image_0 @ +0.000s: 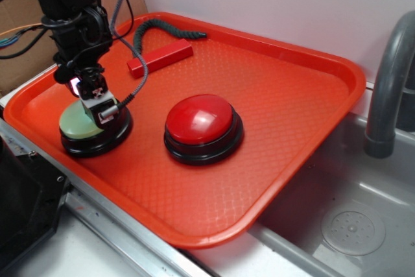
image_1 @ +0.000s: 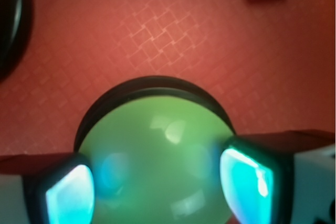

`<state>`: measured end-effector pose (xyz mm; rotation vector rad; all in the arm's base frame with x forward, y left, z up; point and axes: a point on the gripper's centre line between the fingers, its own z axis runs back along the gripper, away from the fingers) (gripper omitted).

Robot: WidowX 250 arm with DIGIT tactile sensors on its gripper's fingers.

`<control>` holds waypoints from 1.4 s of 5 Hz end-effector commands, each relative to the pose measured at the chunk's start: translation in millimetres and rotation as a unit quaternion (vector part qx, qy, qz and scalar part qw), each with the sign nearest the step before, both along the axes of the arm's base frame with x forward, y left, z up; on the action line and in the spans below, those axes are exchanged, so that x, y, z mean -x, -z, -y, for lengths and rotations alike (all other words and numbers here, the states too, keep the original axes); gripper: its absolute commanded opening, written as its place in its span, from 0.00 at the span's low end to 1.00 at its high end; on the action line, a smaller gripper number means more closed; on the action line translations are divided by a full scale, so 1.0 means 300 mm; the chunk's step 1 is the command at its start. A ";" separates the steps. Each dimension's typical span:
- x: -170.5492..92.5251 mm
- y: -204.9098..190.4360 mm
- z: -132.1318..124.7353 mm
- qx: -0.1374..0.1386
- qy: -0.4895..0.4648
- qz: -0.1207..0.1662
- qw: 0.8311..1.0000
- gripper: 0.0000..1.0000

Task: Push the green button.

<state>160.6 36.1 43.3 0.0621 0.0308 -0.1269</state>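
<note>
The green button (image_0: 76, 124) sits at the left of the red tray (image_0: 292, 95), a pale green dome on a black base. My gripper (image_0: 97, 105) is right on top of it, pointing down, and hides much of the dome. In the wrist view the green button (image_1: 163, 156) fills the space under my gripper (image_1: 157, 187). The two fingers stand apart, one on each side of the dome's crown, their pads glowing cyan. The gripper is open and grasps nothing. The fingertips look in contact with the dome or just above it.
A red button (image_0: 200, 120) on a black base stands mid-tray, right of the green one; its black edge (image_1: 10, 19) shows at the wrist view's left. A red block (image_0: 160, 56) and a braided cable (image_0: 155, 27) lie at the tray's back. A sink (image_0: 350, 225) and grey faucet (image_0: 389, 76) are on the right.
</note>
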 end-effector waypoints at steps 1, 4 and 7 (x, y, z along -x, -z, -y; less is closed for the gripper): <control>-0.032 -0.069 0.006 -0.016 0.018 0.007 1.000 1.00; 0.029 -0.326 -0.008 0.010 -0.018 0.015 1.000 1.00; 0.045 -0.379 -0.010 0.006 -0.014 0.017 1.000 1.00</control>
